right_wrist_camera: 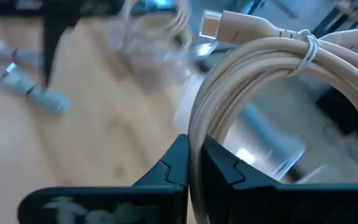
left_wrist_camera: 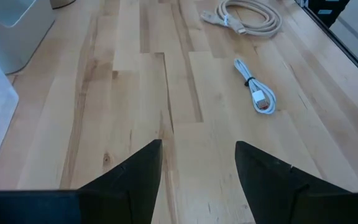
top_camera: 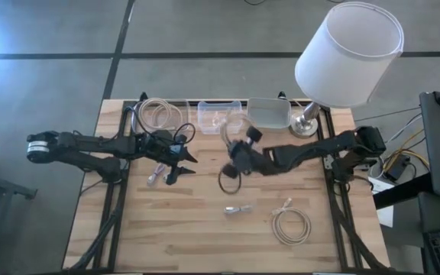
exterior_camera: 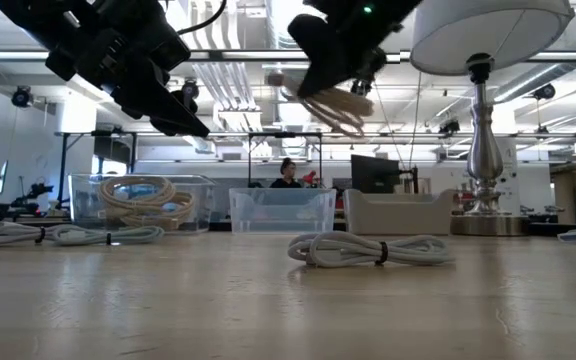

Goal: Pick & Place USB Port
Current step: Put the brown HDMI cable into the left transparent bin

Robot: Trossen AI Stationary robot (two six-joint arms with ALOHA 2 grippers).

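Our right pincer [right_wrist_camera: 191,155] pinches the coiled cable [right_wrist_camera: 260,81] by one thin strand; it could slip over the counter [top_camera: 205,229].

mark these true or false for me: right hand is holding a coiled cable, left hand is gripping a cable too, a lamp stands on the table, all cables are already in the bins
1. The right hand is shut on a coiled beige cable, lifted off the table. True.
2. The left hand grips a cable. False: it is open and holds nothing.
3. A lamp stands at the table's far right corner. True.
4. All cables are in the bins. False: a small white cable and a coiled cable lie on the wooden table.
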